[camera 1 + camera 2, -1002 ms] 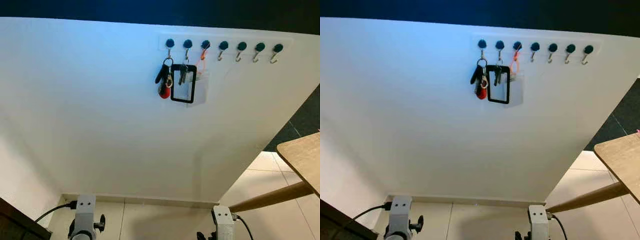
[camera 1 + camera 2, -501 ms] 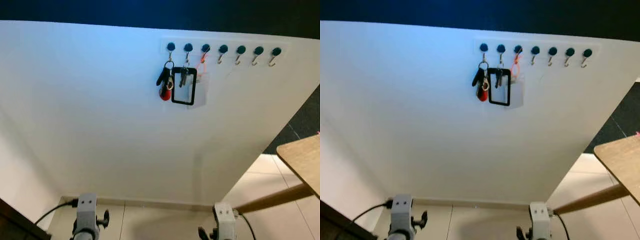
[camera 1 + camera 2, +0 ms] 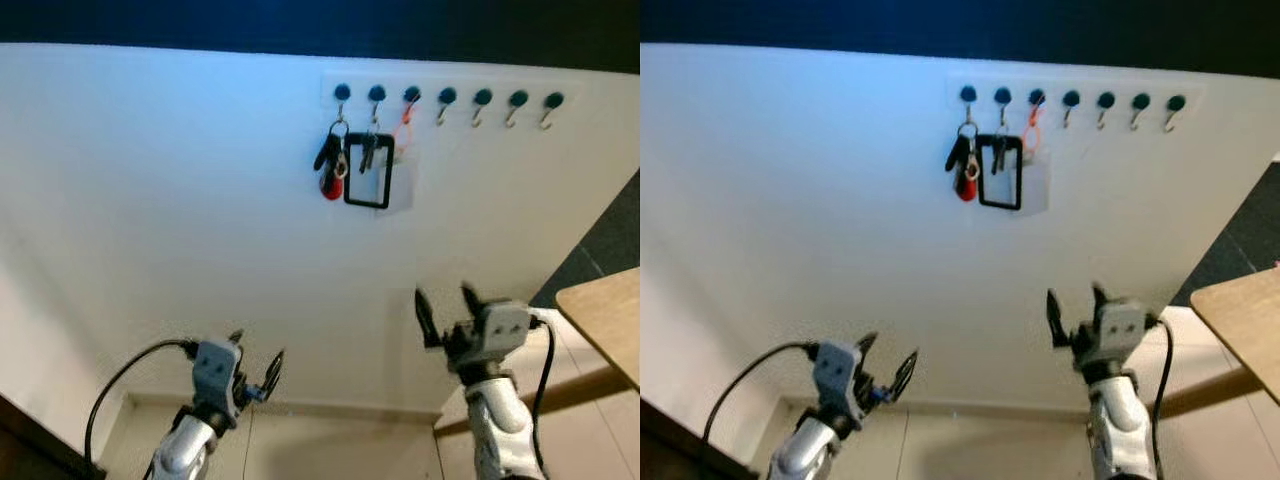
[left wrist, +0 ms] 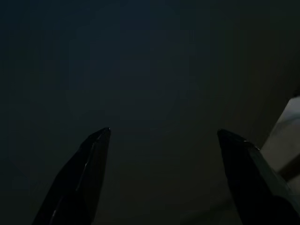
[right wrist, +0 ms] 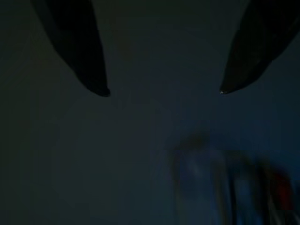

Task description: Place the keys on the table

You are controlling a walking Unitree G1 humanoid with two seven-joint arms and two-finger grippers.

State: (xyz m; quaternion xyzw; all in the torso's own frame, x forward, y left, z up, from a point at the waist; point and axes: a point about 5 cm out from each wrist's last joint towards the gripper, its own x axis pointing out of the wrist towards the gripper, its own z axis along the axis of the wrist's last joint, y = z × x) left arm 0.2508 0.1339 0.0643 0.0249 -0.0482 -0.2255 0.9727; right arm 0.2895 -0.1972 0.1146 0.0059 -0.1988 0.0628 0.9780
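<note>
The keys [image 3: 331, 165] hang from the second hook from the left of the wall rack [image 3: 447, 95], well above the right gripper [image 3: 441, 303], raised with fingers spread as if to unhook them, while the left gripper [image 3: 255, 371] waits lower, likewise parted and empty.

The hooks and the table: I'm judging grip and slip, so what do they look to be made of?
The hooks look like thin bent metal wire, silvery, under dark round caps, probably plastic; too small to be sure. The table looks like wood or wood-look laminate: pale tan, matte, with faint grain and a rounded edge.
</note>
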